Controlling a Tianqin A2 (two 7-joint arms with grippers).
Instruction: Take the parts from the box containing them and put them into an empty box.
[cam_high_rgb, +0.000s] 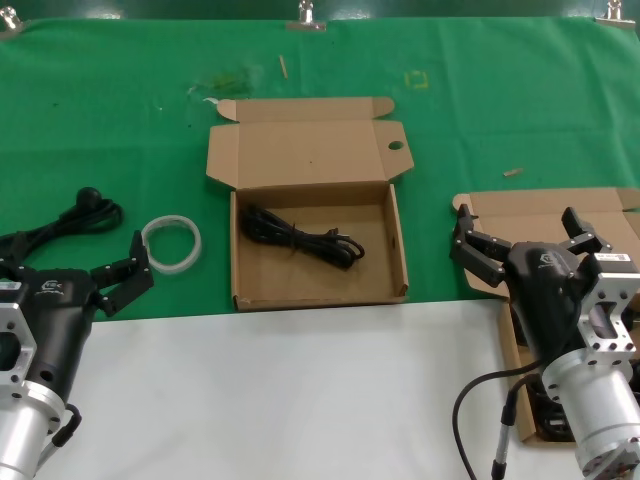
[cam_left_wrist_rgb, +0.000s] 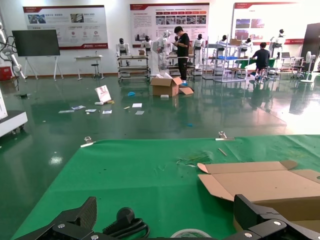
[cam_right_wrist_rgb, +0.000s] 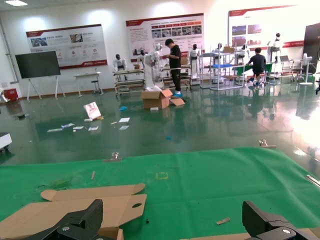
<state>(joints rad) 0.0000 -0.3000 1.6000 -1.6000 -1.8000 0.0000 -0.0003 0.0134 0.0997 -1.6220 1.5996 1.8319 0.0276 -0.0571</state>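
One coiled cord (cam_high_rgb: 303, 236) lies in the holed-lid box (cam_high_rgb: 318, 285), and my wide-open right end effector (cam_high_rgb: 520, 243) over the source box (cam_high_rgb: 520, 365) may snag a loose loop.

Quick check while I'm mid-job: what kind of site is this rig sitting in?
Probably a robotics lab or demo hall. Past the green table cover there is a wide glossy floor, humanoid robots on stands, printed wall posters, and people at workbenches.
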